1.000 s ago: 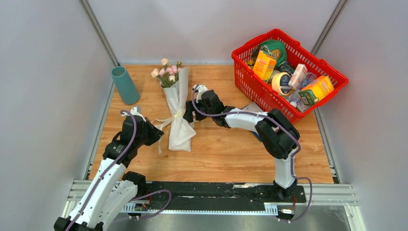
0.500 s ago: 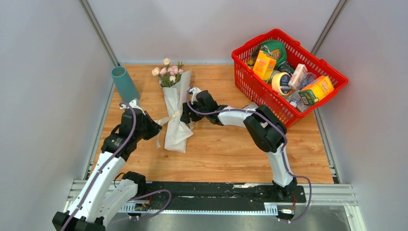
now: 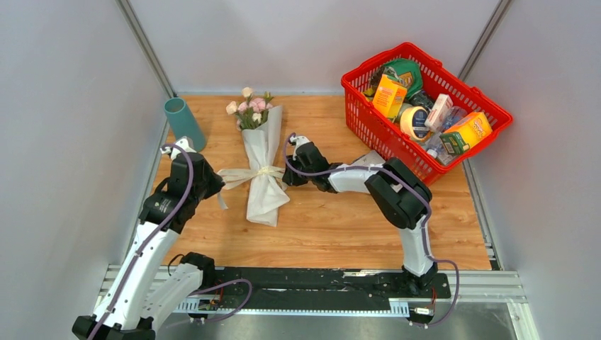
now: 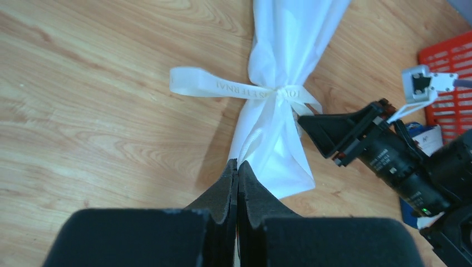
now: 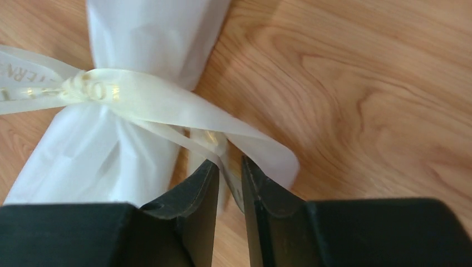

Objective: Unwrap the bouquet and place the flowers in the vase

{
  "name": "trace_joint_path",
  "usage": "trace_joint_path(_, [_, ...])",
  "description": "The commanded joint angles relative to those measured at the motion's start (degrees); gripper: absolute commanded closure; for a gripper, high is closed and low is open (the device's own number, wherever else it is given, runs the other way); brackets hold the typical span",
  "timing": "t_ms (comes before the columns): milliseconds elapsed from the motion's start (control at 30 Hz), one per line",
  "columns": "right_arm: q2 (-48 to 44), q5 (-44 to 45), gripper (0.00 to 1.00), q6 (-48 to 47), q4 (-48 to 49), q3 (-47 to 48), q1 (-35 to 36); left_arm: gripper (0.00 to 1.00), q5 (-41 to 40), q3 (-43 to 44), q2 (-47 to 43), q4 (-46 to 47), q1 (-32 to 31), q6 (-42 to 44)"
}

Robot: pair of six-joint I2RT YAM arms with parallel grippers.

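Tug-of-war at the waist: the bouquet (image 3: 266, 202) lies flat on the table (image 3: 340, 219). Its long axis runs away from you, flowers (image 3: 249, 110) at the far end and paper foot at the near end. The ribbon (image 3: 239, 172) crosses that axis at right angles, and its knot sits between your two grippers.

Your left gripper (image 4: 237, 171) is clamped shut with a thin strand of ribbon running from its tips up to the knot, and it stands well off to the bouquet's left. Your right gripper (image 5: 227, 173) is just beside the knot on the bouquet's right. Its jaws are narrowed to a slot with a ribbon loop between them, but the wrist view does not show whether they have bitten yet. The right arm is the nearer of the two, so the coming pull likely runs sideways, straight out from the knot and across the stems.

Compared with a second ago, your left arm has drawn back toward the left and far side, and the ribbon now stretches out flat from the knot instead of drooping. Your right jaws have come in from wide, and the gripper has slipped down toward the knot.

The vase (image 3: 184, 125) stands upright at the far left, well apart from the bouquet. The basket (image 3: 409, 45) sits at the far right.
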Motion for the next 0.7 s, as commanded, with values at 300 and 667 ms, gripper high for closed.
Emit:
trace_joint_path(300, [-10.19,2.09,0.65,4.81,2.47,-8.77,-0.33,1.0,-5.63,5.91,-3.77,-2.89,0.32,4.59])
trace_joint_path(667, [-20.83,-1.7,0.62,10.71,12.31,-22.21,1.07,1.0,-9.22,5.38,-0.7,-5.17,0.32,6.96])
